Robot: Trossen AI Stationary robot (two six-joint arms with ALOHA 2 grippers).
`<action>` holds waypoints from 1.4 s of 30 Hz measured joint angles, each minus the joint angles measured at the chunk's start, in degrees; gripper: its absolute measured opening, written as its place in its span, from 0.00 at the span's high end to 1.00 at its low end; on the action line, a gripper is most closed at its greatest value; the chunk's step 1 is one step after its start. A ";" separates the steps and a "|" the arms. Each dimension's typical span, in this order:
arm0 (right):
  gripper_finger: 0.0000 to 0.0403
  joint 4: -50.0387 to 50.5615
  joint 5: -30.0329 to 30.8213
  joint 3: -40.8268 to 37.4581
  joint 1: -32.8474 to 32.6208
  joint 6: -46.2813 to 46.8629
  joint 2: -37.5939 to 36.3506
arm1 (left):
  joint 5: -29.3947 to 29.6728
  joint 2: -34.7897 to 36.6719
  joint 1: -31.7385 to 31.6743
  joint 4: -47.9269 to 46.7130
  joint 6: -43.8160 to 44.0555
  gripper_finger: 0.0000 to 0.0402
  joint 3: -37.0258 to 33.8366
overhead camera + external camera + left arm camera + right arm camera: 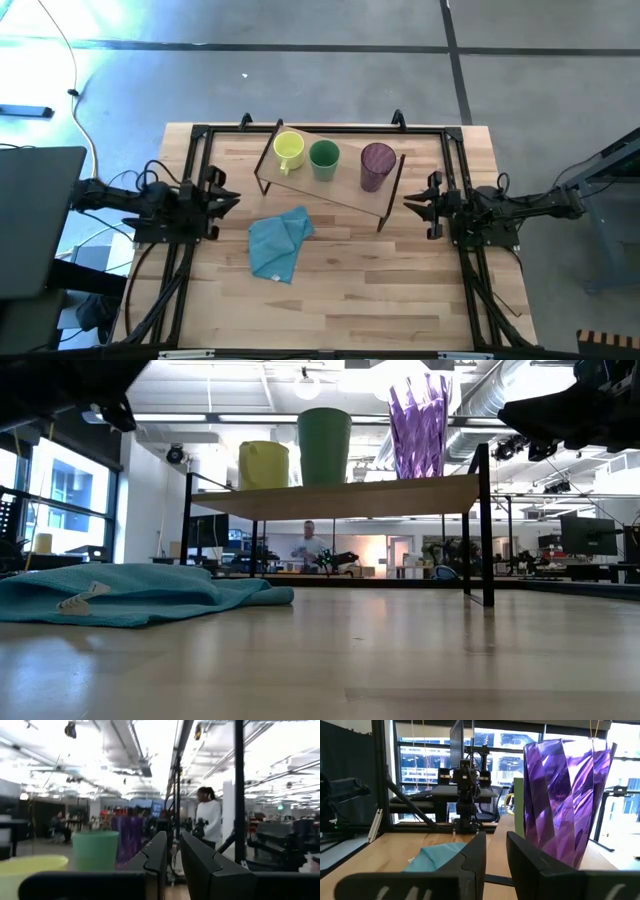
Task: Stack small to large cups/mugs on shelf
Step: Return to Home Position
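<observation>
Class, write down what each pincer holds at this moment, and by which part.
Nothing is held. The left pincer and the right pincer are empty, jaws slightly apart, clear of the shelf, where the mug, cup and tumbler stand free.

I can read no text, brand, number or sign in any of my views. The only candidate is a small white tag (80,598) on the blue cloth (150,592), and its marks are too small for me to make out.
</observation>
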State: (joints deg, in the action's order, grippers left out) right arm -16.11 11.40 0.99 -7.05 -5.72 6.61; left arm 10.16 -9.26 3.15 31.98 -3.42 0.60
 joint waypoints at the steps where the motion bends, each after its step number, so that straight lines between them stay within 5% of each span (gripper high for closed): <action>1: 0.83 0.20 0.00 0.00 0.00 0.37 0.00 | 0.01 1.63 0.58 -0.84 -0.78 0.88 -0.01; 5: 0.83 0.72 -0.02 0.00 0.00 0.86 0.00 | 0.03 9.31 1.96 -7.48 -2.22 0.88 -0.03; 15: 0.83 0.15 -0.02 -0.02 0.00 0.79 -0.41 | 0.80 8.94 2.13 -6.00 -5.34 0.88 -0.11; 24: 0.83 0.17 -0.02 -0.02 -0.02 0.99 -0.42 | -4.56 8.92 2.11 -5.98 -8.13 0.88 -0.07; 42: 0.83 -1.78 -0.70 -0.02 -0.09 1.21 -0.44 | -16.45 8.90 2.07 -14.28 1.68 0.88 -0.04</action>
State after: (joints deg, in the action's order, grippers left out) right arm -17.89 10.70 0.97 -7.14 -4.51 6.17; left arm -6.28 -0.36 5.21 17.69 -1.74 0.56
